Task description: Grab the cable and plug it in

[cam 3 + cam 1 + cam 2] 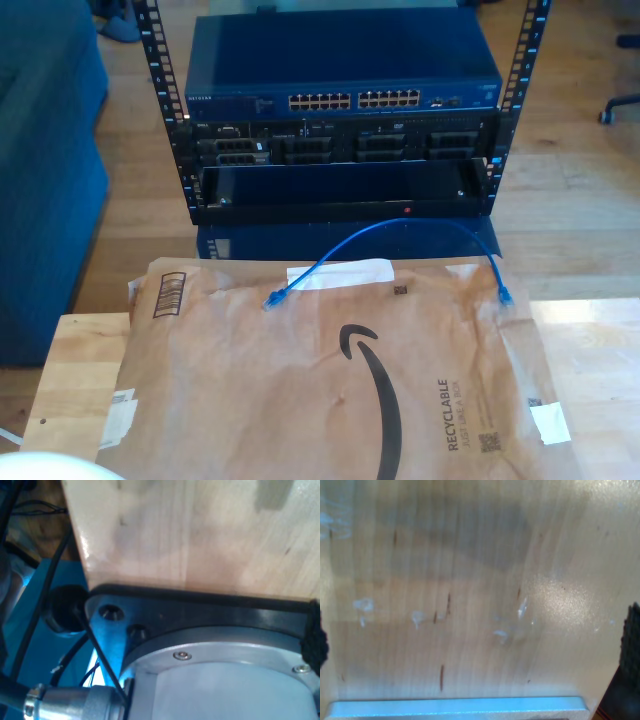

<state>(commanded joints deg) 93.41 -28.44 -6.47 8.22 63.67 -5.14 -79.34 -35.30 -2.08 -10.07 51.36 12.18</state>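
Note:
The cable, thin and bright blue, arcs over the far edge of a brown paper envelope in the exterior view. One plug rests on the envelope toward the exterior view's left, the other plug toward its right. Behind it stands a rack with a blue network switch showing rows of ports. My second gripper hovers open over bare wooden tabletop, its black ribbed pads spread wide with nothing between them. My first gripper looks at an arm's base, one ribbed pad showing, and appears open and empty.
The envelope covers most of the wooden table. In the first wrist view a black mounting plate, a metal base flange and black arm cables sit at the table's edge. A pale metal strip lies on the wood.

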